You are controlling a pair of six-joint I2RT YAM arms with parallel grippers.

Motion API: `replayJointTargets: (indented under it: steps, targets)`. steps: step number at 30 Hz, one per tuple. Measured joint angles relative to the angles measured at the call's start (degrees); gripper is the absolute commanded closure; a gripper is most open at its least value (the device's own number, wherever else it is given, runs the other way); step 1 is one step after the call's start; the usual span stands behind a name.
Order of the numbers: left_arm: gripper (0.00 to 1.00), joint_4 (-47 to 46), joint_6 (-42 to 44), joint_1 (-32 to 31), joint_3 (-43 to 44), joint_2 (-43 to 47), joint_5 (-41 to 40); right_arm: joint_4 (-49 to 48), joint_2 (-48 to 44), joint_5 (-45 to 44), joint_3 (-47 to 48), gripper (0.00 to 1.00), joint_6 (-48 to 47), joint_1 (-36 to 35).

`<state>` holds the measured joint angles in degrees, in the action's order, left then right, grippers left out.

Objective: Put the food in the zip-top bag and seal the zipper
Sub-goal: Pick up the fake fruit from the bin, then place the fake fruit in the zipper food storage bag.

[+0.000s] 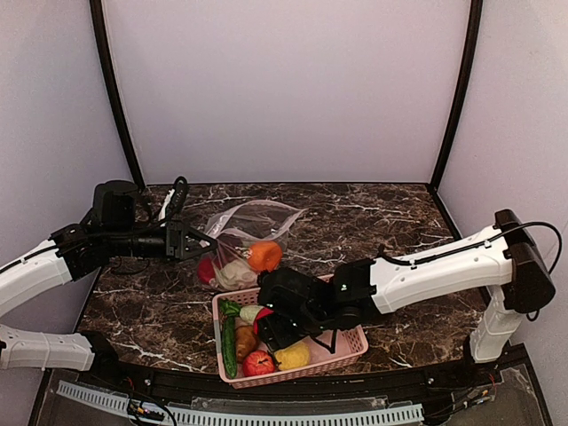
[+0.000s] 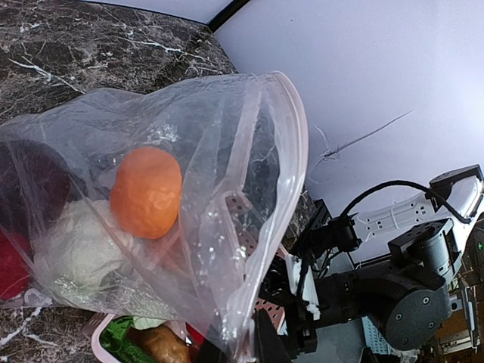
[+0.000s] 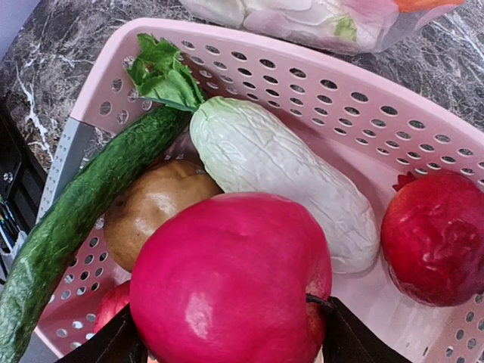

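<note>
Magenta-red round toy fruit (image 3: 231, 280): clamped between right gripper (image 3: 231, 336) fingers, held above pink perforated plastic basket (image 3: 302, 57).
Basket contents, right wrist view: long green cucumber (image 3: 76, 219) at 9 o'clock, brown potato (image 3: 151, 208), pale leafy cabbage (image 3: 280, 174), dark red fruit (image 3: 435, 238) at 3 o'clock.
Clear floppy zip-top bag (image 1: 253, 220): on dark marble table (image 1: 399, 213), at 12 o'clock of basket, just beside its rim; orange ball (image 1: 264, 256) inside.
Pinkish zipper strip (image 2: 299, 151): parted, mouth gaping.
Left gripper (image 1: 197, 243): at bag's 9 o'clock edge; jaw state impossible to tell.

Cucumber (image 3: 72, 219) cut by edge, red fruit (image 3: 227, 272) hiding tips of right pincer (image 3: 231, 340)
</note>
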<state>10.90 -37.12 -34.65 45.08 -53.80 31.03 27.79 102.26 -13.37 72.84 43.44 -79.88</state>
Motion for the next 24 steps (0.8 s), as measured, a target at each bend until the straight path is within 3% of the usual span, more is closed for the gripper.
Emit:
replayJointTargets:
  steps: [14, 24]
  targets:
    - [0.99, 0.0, -0.3, 0.0, 0.0, 0.0, 0.3, 0.0, -19.7, -1.0, -0.8, 0.36, -3.9, 1.3]
    - [0.99, -0.1, -0.8, 0.0, 0.0, 0.0, 1.1, 0.6, -18.5, -0.9, 2.6, 0.36, -9.6, 9.3]
